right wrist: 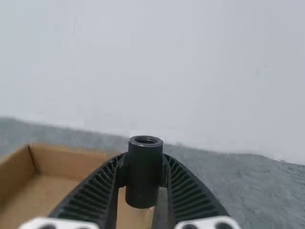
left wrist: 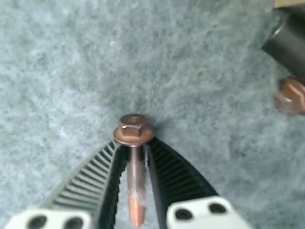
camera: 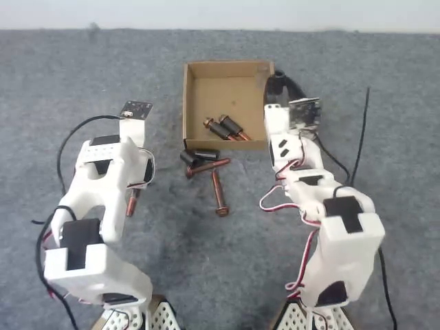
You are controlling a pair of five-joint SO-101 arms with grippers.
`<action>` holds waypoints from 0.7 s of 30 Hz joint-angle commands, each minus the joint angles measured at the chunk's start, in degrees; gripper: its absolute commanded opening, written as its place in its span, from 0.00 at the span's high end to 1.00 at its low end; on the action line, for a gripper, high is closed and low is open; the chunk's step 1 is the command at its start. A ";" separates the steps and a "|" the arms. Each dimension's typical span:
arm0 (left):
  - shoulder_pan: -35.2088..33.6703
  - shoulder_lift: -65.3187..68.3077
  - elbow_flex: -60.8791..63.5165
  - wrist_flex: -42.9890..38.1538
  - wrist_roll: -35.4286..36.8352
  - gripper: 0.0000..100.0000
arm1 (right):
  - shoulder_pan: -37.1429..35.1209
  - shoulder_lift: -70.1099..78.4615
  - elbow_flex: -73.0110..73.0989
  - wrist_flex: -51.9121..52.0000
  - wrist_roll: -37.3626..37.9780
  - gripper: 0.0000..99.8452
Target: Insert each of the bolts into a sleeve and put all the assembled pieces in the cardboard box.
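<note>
The left claw (left wrist: 133, 142) is closed on a copper bolt (left wrist: 134, 130), gripping its shaft between both fingers. The bolt's long axis runs across the fingers. Its hex head is on the far side of the fingers and faces away from the arms, while the threaded end points back toward the robot's base. I cannot tell whether the head touches the mat. In the high view this bolt shows under the left arm, well to the left of the cardboard box (camera: 188, 103).

The right claw (right wrist: 145, 162) is closed on a black sleeve (right wrist: 144, 171), pinching its sides near the fingertips. The sleeve stands upright across the fingers, its open bore end pointing up. In the high view this claw sits at the box's far right corner.

Two assembled pieces (camera: 225, 128) lie side by side in the box against its near wall. Just outside that wall lie two more sleeves (camera: 201, 155), a loose bolt (camera: 206, 167) lying crosswise beside them, and another bolt (camera: 218, 192) whose head points toward the arms.
</note>
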 commanded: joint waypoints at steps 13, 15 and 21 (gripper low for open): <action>-0.09 -3.69 -0.04 -0.88 -0.09 0.99 | -7.69 2.51 11.78 -15.16 8.79 0.99; -0.09 -3.69 -0.04 -0.88 -0.09 0.99 | -8.75 2.51 14.07 -16.92 8.79 0.99; -0.09 -3.69 -0.13 -0.88 -0.09 0.99 | -10.33 2.33 18.37 -18.86 8.62 0.99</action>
